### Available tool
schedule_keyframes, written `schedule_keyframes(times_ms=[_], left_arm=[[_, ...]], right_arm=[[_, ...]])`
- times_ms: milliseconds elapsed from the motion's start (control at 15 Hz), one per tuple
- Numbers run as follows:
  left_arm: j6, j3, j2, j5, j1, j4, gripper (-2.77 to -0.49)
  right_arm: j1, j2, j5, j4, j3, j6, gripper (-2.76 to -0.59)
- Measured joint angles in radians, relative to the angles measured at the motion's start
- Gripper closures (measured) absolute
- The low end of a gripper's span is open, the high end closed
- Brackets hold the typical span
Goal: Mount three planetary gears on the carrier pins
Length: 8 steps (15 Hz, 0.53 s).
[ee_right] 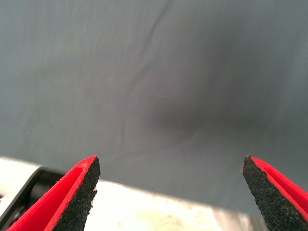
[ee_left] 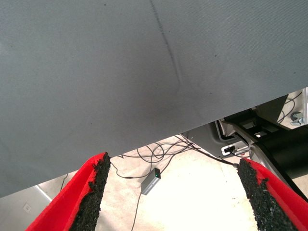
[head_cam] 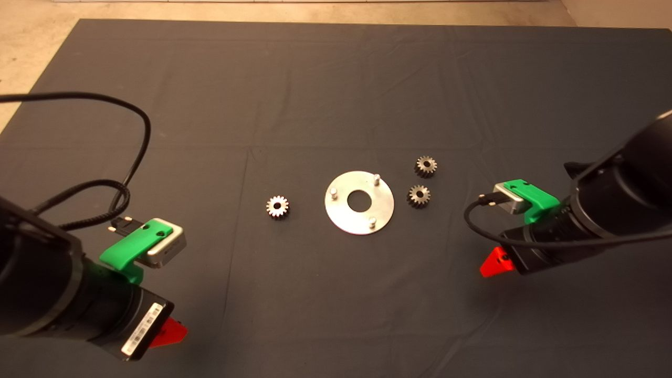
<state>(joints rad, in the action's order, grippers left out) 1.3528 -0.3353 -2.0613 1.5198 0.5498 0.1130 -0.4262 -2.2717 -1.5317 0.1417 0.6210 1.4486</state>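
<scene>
A flat round silver disc [head_cam: 359, 202] with a centre hole lies mid-mat. Three short silver carrier pins stand on it: one at the far right [head_cam: 376, 179], one at the left [head_cam: 333, 193], one at the near side [head_cam: 372, 222]. All pins are bare. One dark-grey planetary gear [head_cam: 277, 207] lies on the mat left of the disc. Two more gears [head_cam: 426, 166] [head_cam: 419, 196] lie right of it. My left gripper [ee_left: 171, 192] is open over the mat's near left edge. My right gripper [ee_right: 171, 192] is open over the mat at the right, away from the gears.
The dark mat [head_cam: 315, 94] covers the table. A black cable [head_cam: 131, 157] loops over the mat's left side. In the left wrist view, floor cables and a small grey box [ee_left: 151, 180] show past the mat's edge.
</scene>
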Motion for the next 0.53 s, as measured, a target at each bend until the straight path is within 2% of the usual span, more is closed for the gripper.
schedule_keyframes(times_ms=[200, 533], left_arm=[[0.000, 0.000, -0.002, 0.000, 0.000, 0.000, -1.89], [0.000, 0.000, -0.002, 0.000, 0.000, 0.000, -1.89]], right_arm=[[0.014, -0.009, -0.002, 0.035, 0.081, -0.076, -2.21], [0.025, -0.078, 0.000, 0.053, 0.170, -0.115, -2.21]])
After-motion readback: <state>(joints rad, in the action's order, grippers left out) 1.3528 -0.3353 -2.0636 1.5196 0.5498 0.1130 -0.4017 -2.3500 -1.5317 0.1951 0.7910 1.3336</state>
